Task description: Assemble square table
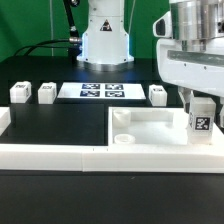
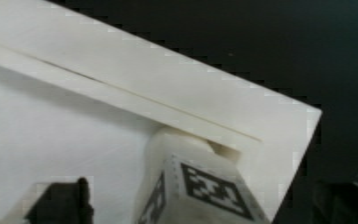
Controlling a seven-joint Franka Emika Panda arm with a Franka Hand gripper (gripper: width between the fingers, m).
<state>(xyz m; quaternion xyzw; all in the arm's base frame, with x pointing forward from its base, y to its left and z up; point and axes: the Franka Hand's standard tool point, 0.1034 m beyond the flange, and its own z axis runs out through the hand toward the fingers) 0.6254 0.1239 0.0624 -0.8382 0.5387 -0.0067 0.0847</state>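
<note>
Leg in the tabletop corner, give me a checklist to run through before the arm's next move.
1. Gripper open, with a gap on either side of the leg: ok.
2. Leg standing upright in the tabletop corner: ok.
3. Leg fully seated in its hole: cannot tell.
4. Three loose legs on the table, unobstructed: ok.
5. Tabletop flush against the border wall: cannot tell.
</note>
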